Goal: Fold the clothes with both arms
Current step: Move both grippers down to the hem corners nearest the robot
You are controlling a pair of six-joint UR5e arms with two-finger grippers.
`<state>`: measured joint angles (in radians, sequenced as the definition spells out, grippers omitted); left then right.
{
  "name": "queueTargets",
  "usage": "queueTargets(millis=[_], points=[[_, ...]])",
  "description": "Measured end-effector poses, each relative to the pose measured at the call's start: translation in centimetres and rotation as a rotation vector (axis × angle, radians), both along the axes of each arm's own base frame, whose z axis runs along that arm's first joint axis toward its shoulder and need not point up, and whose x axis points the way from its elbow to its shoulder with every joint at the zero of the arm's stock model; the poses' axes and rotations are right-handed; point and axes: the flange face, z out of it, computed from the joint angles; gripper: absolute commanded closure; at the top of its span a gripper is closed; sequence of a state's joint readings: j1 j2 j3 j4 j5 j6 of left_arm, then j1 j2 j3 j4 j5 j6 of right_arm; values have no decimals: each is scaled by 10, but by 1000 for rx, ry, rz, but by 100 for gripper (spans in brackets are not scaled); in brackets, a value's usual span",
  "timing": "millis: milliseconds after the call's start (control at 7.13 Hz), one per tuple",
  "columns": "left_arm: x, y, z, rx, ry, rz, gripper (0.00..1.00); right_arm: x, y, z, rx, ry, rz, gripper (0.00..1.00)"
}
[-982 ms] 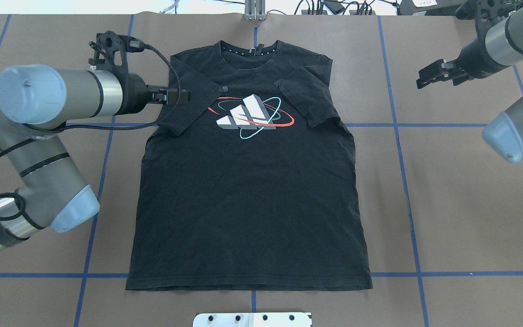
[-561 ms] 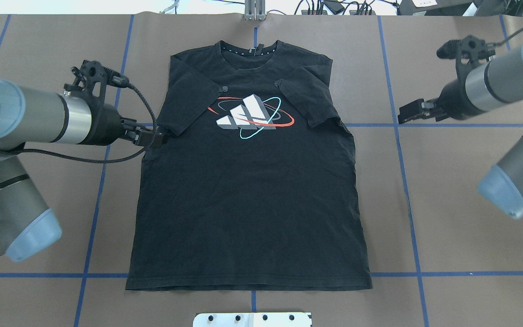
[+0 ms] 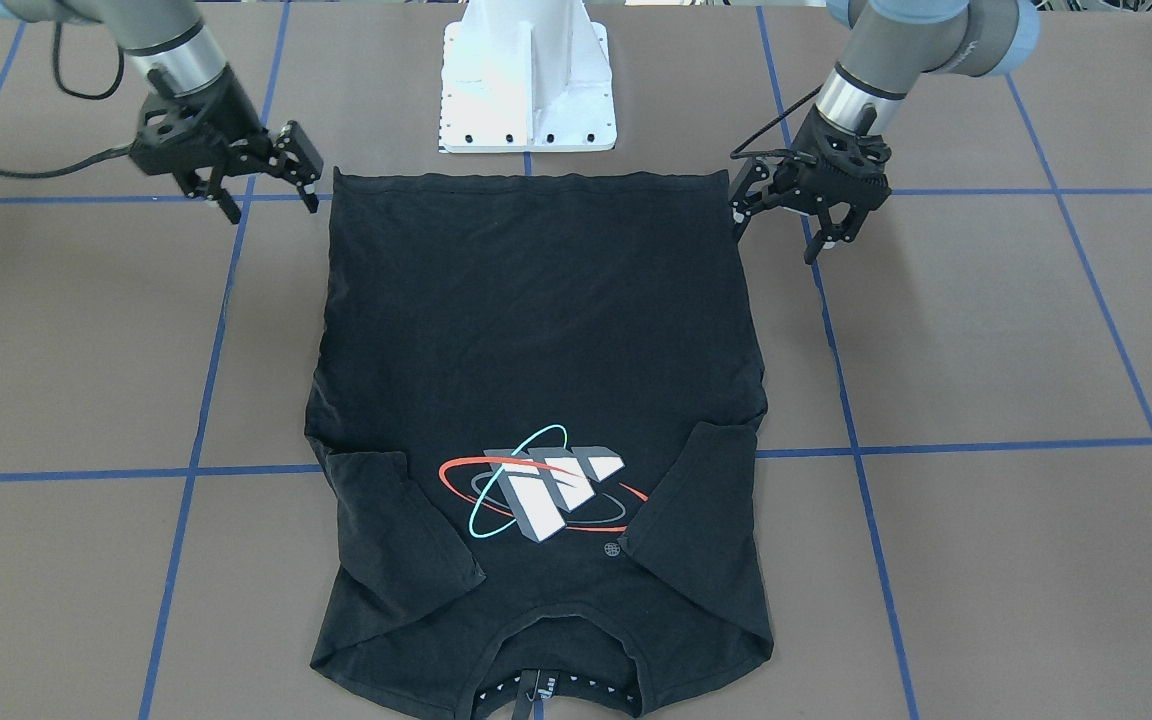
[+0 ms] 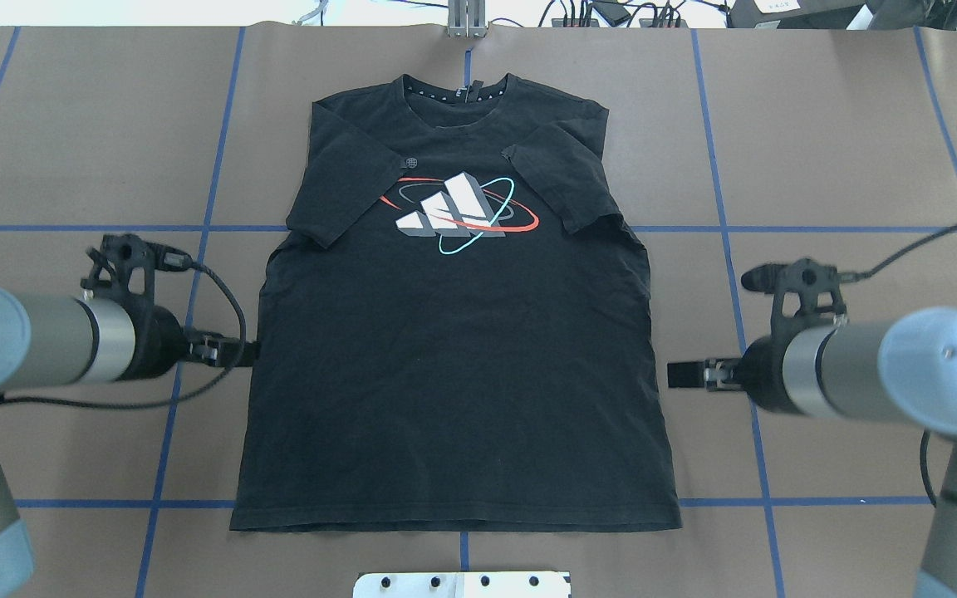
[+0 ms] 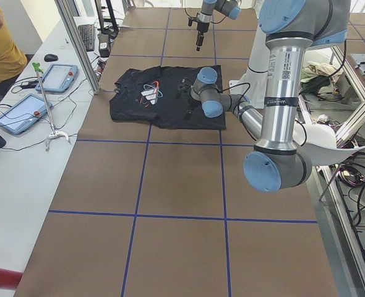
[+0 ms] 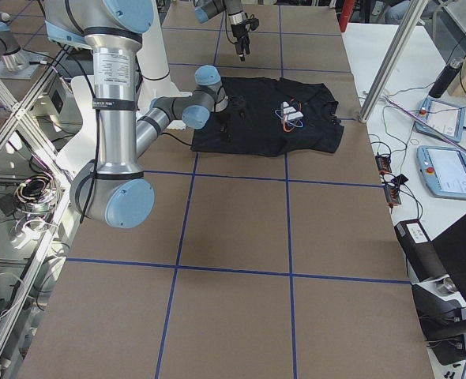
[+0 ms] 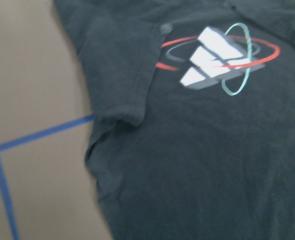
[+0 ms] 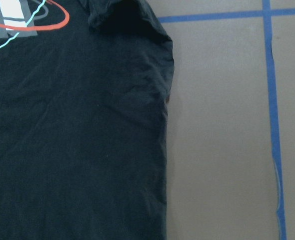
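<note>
Black and two-fingered, the left tool [image 3: 774, 238] in the front-facing view has its fingers spread wide and holds nothing. It stands just beside one hem corner of the black short-sleeved T-shirt [image 3: 536, 330]. The right tool [image 3: 274, 208], of the same kind, is also wide open and empty, just beside the other hem corner. The T-shirt lies flat, print upward, on the brown worktop [image 3: 986, 330]. Both sleeves are folded in over the front and the hem is toward the white pedestal [image 3: 528, 80].

From overhead, the left tool [image 4: 238, 353] points at one side edge of the T-shirt [image 4: 453, 374]. The right tool [image 4: 682, 374] points at the other edge, slightly apart from the cloth.

Both side views show the T-shirt [image 5: 164, 105] [image 6: 272, 118] beyond the near arm; the tools are too small to judge.

In the left wrist view the T-shirt [image 7: 212, 165] shows a folded sleeve and its print. In the right wrist view the T-shirt [image 8: 77, 150] shows a side edge on the worktop [image 8: 217, 150].
</note>
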<state>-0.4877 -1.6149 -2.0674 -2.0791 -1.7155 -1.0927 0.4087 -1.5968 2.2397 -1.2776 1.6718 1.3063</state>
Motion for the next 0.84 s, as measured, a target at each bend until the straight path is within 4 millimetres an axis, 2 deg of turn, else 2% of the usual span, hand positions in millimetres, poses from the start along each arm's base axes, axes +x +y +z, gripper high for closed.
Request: queueTargets(millis=[140, 280, 421, 561, 701, 841], points=[[19, 27, 5, -48, 13, 3, 0, -12, 25, 2, 6, 10, 11, 0], [34, 52, 10, -97, 20, 16, 0, -17, 42, 1, 12, 11, 15, 0], [45, 75, 18, -147, 17, 30, 0, -20, 50, 0, 17, 10, 18, 0], [54, 95, 25, -182, 10, 39, 9, -21, 53, 0, 21, 10, 20, 0], [62, 112, 29, -205, 4, 47, 24, -21, 53, -1, 24, 10, 23, 0], [68, 126, 31, -222, 2, 59, 31, -21, 53, -1, 26, 10, 25, 0]])
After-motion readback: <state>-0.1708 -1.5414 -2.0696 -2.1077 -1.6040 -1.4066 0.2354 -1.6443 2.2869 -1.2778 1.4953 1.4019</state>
